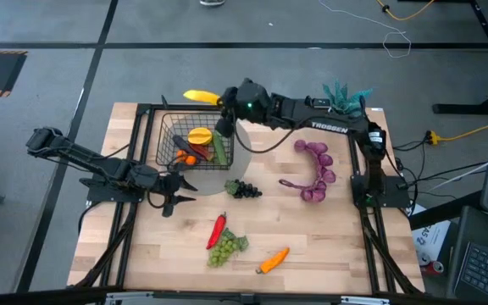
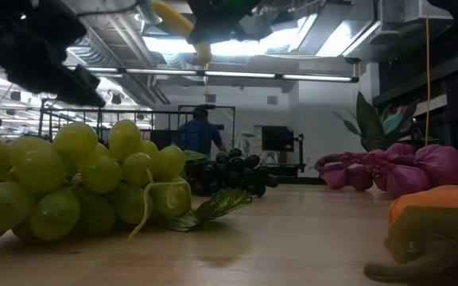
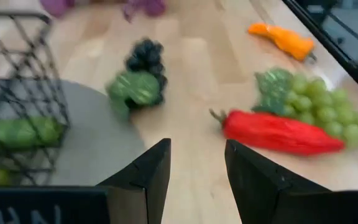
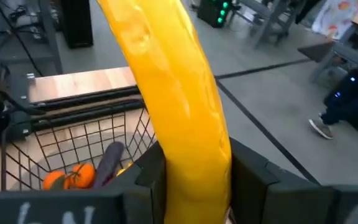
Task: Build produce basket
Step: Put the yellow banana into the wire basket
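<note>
right hand (image 4: 191, 180) clamped on yellow banana (image 4: 173, 93) above basket (image 1: 180, 140), left hand (image 3: 194, 171) fingers apart, empty

1. We see bare counter (image 1: 159, 246) open at the front left.
2. The red chili (image 1: 218, 229), green grapes (image 1: 225, 247) and orange pepper crowd the front middle.
3. Dark grapes (image 1: 244, 189) sit just beside the basket (image 1: 169, 140).

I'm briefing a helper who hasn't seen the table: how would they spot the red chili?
Start at the black wire basket near the table's far edge, then come toward the near edge past the dark grapes. The red chili lies there, touching the green grapes; it is the only long, glossy red piece.
</note>
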`<action>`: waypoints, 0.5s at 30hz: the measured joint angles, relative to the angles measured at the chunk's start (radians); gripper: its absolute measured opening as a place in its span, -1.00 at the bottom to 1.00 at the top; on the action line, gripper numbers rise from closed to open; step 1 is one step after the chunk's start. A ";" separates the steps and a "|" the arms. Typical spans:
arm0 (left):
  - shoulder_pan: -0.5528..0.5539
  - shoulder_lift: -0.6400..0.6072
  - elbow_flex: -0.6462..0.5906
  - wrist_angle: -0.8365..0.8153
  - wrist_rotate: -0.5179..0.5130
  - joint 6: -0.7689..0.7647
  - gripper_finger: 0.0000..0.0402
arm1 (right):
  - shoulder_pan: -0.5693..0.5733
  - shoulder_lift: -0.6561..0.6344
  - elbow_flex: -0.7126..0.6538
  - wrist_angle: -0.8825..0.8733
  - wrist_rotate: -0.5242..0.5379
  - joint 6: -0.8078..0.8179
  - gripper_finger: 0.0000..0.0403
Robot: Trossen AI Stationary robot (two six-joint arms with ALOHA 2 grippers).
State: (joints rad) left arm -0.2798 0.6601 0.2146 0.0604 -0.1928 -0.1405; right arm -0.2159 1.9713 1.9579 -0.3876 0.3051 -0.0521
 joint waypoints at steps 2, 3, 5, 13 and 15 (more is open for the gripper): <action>0.000 -0.002 0.000 -0.001 0.042 0.019 -0.27 | -0.008 0.007 0.000 0.028 -0.027 -0.005 -0.39; 0.000 -0.009 0.000 0.008 0.059 0.042 -0.27 | -0.009 0.010 0.000 0.038 -0.037 -0.005 -0.39; 0.000 -0.033 0.000 0.018 0.087 0.081 -0.27 | -0.009 0.012 -0.001 0.030 -0.042 -0.005 -0.39; 0.000 -0.146 0.000 0.013 0.124 0.052 -0.27 | -0.009 0.040 -0.001 0.034 -0.092 -0.002 -0.39; 0.000 -0.159 -0.015 0.045 0.125 0.039 -0.27 | -0.008 0.044 -0.001 0.039 -0.092 0.000 -0.39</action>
State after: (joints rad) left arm -0.2800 0.5011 0.1993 0.1051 -0.0681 -0.1014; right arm -0.2235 2.0153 1.9568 -0.3491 0.2131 -0.0520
